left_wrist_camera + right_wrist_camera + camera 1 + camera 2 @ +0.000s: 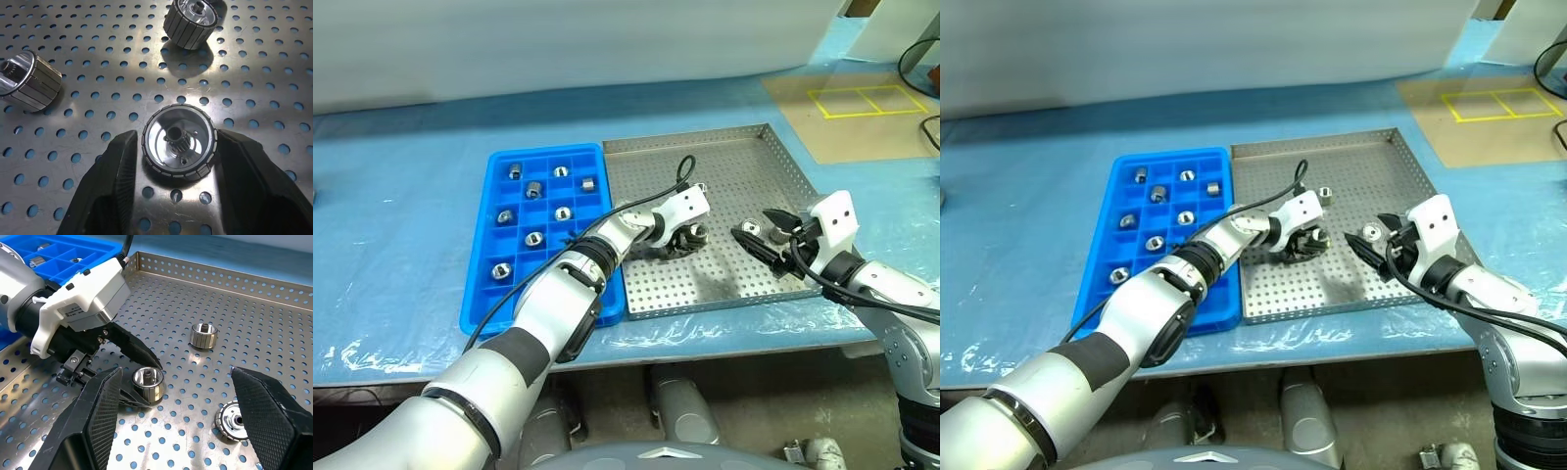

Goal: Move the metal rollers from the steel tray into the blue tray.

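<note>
Three metal rollers remain on the steel tray [744, 157]; eight sit in the blue tray [475, 304] to its left. Left claw [178, 196] is narrowed around one upright roller [179, 142], fingers [115, 171] flanking it, whether gripping I cannot tell. Right claw [176, 416] hovers wide, empty, over the tray's right part. To finish well, the fingers should square on the ribbed sides, pinch firmly, then lift straight before swinging left to a free compartment

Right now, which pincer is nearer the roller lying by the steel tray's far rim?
Left. The left pincer straddles another roller, one step short of that roller. The right pincer, open, hovers farther right over the steel tray.
</note>
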Tool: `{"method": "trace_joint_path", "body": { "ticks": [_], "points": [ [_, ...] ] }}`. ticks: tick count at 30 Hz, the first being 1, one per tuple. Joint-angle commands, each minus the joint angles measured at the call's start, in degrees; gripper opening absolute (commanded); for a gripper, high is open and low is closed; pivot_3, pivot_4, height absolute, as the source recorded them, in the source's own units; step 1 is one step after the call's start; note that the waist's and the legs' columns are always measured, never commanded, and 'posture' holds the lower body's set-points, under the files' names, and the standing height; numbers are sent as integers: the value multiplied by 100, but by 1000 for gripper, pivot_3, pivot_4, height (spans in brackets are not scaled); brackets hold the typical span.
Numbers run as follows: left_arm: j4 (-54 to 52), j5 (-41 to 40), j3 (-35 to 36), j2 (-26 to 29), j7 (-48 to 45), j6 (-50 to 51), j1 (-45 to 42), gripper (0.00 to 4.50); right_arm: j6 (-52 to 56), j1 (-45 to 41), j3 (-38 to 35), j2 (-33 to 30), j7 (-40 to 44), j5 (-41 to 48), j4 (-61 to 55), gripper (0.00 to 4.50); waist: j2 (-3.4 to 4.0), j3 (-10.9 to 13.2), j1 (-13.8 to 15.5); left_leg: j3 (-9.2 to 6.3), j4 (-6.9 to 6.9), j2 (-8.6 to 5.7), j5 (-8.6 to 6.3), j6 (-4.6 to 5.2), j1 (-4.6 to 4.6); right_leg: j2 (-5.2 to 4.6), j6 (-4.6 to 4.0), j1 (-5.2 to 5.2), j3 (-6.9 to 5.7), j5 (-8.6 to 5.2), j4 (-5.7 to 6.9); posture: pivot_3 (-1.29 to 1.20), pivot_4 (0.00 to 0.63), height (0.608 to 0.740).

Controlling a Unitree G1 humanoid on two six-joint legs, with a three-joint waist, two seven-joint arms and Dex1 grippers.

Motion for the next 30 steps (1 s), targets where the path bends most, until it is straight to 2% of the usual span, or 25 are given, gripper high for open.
{"method": "trace_joint_path", "body": {
  "ticks": [1, 5, 8, 15, 18, 22, 30],
  "points": [
    [-25, 123, -59, -61, 229, 8, 36, 2699, -109, -70, -18, -46, -34, -9, -94, 3629, 0, 0, -17, 0, 0, -1, 0, 0, 0, 0, 0, 1, 0, 0, 0, -697, 150, 740],
    [-34, 130, -50, -32, 94, -60, 58, 2699, -126, -84, 0, -40, -23, -3, -79, 3629, 0, 0, -60, -3, 3, -3, -1, 2, 2, -2, 0, 5, -2, 0, -1, -695, 150, 740],
    [-47, 120, -20, -18, 83, -89, 53, 2151, -139, -113, 17, -38, -16, -10, -49, 3629, 0, 0, -88, -7, 3, -9, -1, 2, 6, -7, 1, 13, -5, 0, -4, -692, 150, 740],
    [-43, 113, 15, 33, 115, -85, 48, 2151, -195, -198, 99, -42, 2, -49, 34, 3629, 0, 0, -114, -9, 4, -40, -10, 16, 5, -39, 4, 14, -7, 0, -4, -683, 150, 740],
    [-60, 93, 37, 61, 126, -124, 48, 1747, -219, -216, 142, -35, 21, -54, 54, 3629, 0, 0, -113, -9, 8, -47, -15, 26, -1, -45, 5, 15, -8, 1, -9, -674, 150, 740],
    [-106, -22, 188, 124, 189, -154, 31, 1744, -243, -237, 223, -16, 47, -48, 71, 3629, 0, 0, -115, -9, 23, -46, -23, 39, -12, -46, 6, 14, -9, 2, -11, -676, 150, 740],
    [-624, -536, 629, 609, -556, -492, -89, 1744, -213, -520, 341, -105, 201, 42, 73, 3629, 1, 0, -111, -9, 39, -45, -27, 44, -21, -49, 14, 12, -9, 8, -10, -642, 150, 740]
  ]
}}
